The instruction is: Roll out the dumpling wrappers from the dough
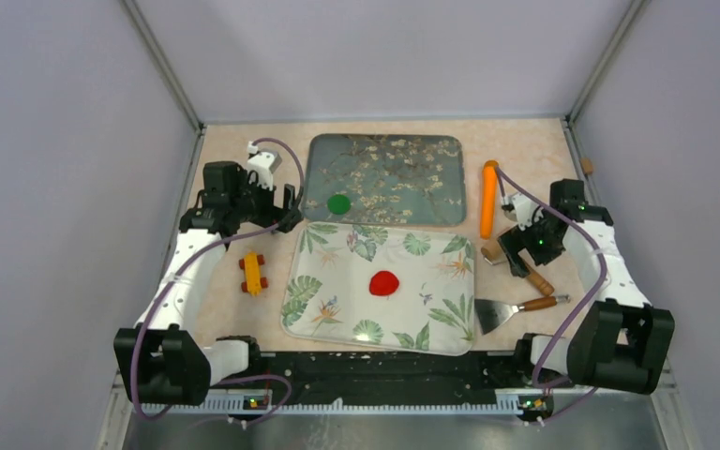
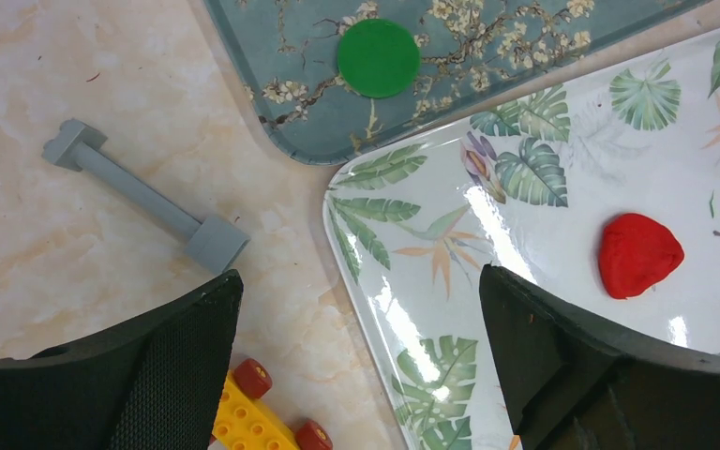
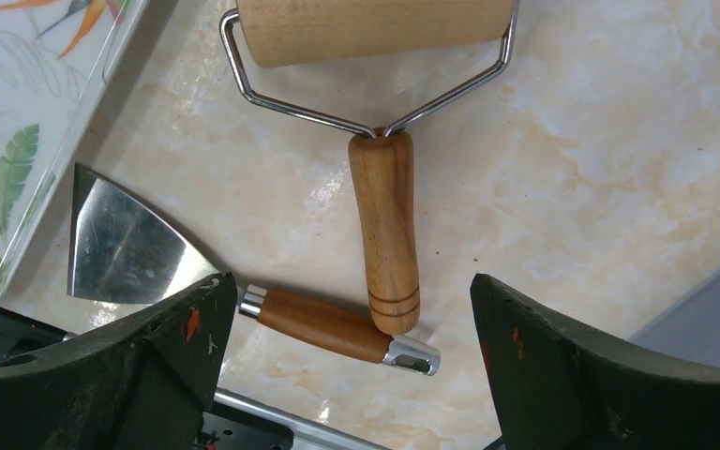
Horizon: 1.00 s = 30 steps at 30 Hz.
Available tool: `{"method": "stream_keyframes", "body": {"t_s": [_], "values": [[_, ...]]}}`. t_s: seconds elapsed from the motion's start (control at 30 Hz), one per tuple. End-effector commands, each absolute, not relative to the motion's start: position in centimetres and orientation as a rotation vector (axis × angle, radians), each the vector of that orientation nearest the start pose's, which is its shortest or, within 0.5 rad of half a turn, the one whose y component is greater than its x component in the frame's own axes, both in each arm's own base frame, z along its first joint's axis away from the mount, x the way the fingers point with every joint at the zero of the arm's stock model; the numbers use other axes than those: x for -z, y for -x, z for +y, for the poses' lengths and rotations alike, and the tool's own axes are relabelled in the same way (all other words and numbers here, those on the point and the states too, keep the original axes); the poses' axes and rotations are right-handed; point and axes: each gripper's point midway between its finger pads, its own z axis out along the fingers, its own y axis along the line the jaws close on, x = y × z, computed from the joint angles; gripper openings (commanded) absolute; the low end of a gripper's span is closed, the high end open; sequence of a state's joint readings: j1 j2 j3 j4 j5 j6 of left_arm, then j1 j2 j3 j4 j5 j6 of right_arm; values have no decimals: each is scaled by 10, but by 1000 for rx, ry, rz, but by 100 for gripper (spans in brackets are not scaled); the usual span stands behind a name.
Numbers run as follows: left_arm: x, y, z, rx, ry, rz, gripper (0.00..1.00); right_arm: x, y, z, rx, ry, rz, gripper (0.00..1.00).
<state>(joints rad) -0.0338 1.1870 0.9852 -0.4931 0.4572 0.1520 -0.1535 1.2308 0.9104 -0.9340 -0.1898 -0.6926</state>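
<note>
A scraper point(image 1: 511, 309) lies near right on the bench point(image 1: 544, 150). The red dough lump point(image 1: 384, 282) sits in the middle of the leaf tray point(image 1: 333, 281). On the right arm point(image 1: 609, 272) the jaws hang wide over the roller point(image 3: 386, 225). On the left arm point(image 1: 183, 272) the jaws hang wide, left of the trays. Farther, the green disc point(image 1: 338, 203) lies in the near left corner of the blue tray point(image 1: 412, 150).

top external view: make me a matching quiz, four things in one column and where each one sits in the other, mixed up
1 green disc
2 red dough lump
3 yellow toy car
4 metal scraper

a on the leaf-print tray
b on the table, left of the leaf-print tray
c on the blossom tray
d on the table, right of the leaf-print tray

Pairs: 1-c, 2-a, 3-b, 4-d
</note>
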Motion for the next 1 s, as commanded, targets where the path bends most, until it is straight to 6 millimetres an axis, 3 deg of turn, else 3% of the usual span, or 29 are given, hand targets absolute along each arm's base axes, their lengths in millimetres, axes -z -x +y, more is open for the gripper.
{"method": "stream_keyframes", "body": {"t_s": [0.0, 0.2, 0.43, 0.7, 0.83, 0.87, 0.97], "values": [[-196, -324, -85, 449, -483, 2135, 99, -94, -240, -26, -89, 829, 2617, 99], [-188, -321, -82, 437, -480, 2155, 99, -91, -239, -22, -124, 943, 2582, 99], [-187, -321, -80, 414, -504, 2158, 99, -65, -230, -29, -64, 1068, 2545, 95], [-190, -324, -88, 469, -514, 2141, 99, -28, -234, -36, -58, 1109, 2590, 73], [-189, -323, -96, 514, -513, 2152, 99, -14, -238, -40, -53, 1122, 2614, 59], [-190, -323, -100, 527, -521, 2152, 99, -11, -238, -41, -53, 1118, 2622, 51], [-190, -322, -112, 552, -552, 2152, 99, -12, -236, -42, -65, 1123, 2638, 8]]}}
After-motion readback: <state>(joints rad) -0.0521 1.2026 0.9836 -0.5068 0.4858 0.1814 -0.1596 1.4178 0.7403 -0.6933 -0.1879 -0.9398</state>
